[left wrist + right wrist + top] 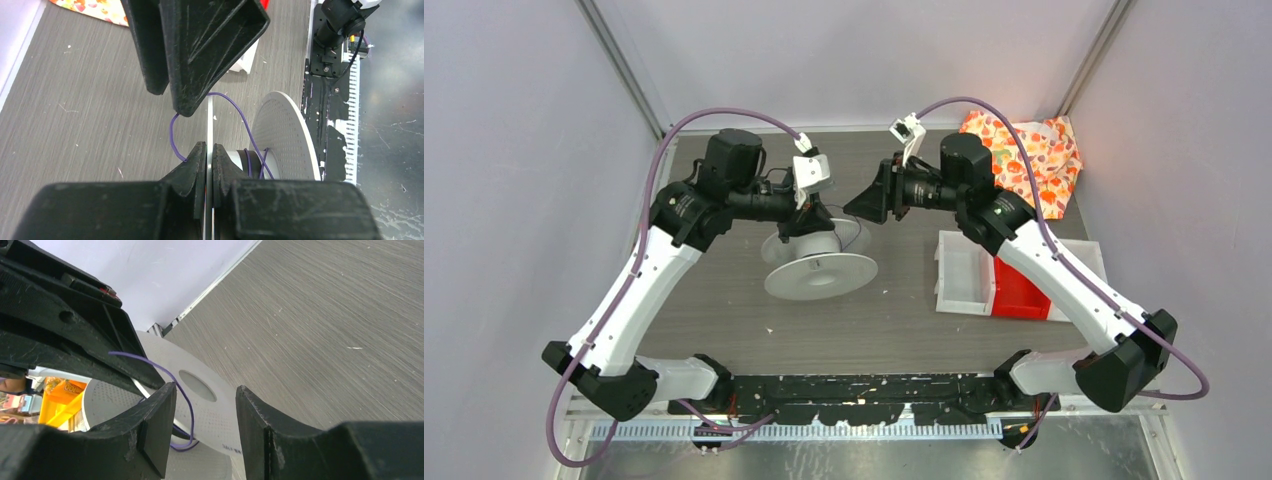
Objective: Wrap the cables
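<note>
A grey-white spool (819, 270) hangs tilted above the table, with a thin purple cable (235, 107) wound loosely round its hub and looping off it. My left gripper (209, 146) is shut on the thin edge of the spool's upper flange (209, 120); the perforated lower flange (282, 135) shows to the right. My right gripper (205, 390) is open just beyond that flange (215, 415), facing the left gripper (809, 222). A loop of the cable (182, 390) runs through the gap, close to the left finger's inner face. Nothing is pinched there.
A white bin (964, 275) and a red bin (1019, 290) sit at the right under my right arm. An orange patterned cloth (1024, 150) lies in the back right corner. The black base rail (864, 395) runs along the near edge. Walls close in on both sides.
</note>
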Tool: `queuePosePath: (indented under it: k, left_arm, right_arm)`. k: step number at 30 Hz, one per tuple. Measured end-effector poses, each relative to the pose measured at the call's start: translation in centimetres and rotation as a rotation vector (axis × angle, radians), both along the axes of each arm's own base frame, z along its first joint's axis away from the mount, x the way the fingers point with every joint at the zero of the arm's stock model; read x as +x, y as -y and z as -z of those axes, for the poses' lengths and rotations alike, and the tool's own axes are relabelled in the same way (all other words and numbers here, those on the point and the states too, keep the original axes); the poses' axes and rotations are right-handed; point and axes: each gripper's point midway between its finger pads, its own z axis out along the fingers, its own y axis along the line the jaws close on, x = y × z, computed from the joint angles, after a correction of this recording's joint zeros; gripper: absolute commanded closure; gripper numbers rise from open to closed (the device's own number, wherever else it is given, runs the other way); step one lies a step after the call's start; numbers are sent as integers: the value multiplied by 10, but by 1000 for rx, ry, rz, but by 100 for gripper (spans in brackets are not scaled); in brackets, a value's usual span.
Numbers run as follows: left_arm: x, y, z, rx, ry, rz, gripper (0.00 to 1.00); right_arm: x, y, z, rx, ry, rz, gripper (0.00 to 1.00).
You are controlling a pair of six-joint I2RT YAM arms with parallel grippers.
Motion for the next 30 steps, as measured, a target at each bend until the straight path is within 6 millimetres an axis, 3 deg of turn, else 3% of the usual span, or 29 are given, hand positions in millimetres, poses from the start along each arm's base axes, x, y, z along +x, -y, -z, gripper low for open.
queuePosePath:
  k: [8, 13, 22, 30]
  left_arm:
    - [-1, 0, 0, -3, -5, 3, 100]
    - [-1, 1, 0, -3, -6, 3, 100]
    - [0, 0, 0, -2, -5, -1, 100]
    - [1, -1, 1, 2, 0, -10, 100]
  right_arm:
    - [5, -14, -3, 33, -21, -34, 50]
    - [-1, -20, -8, 46, -23, -65, 59]
    - [-7, -25, -7, 48, -63, -100, 99]
    - [3, -10, 3, -12, -65, 20, 100]
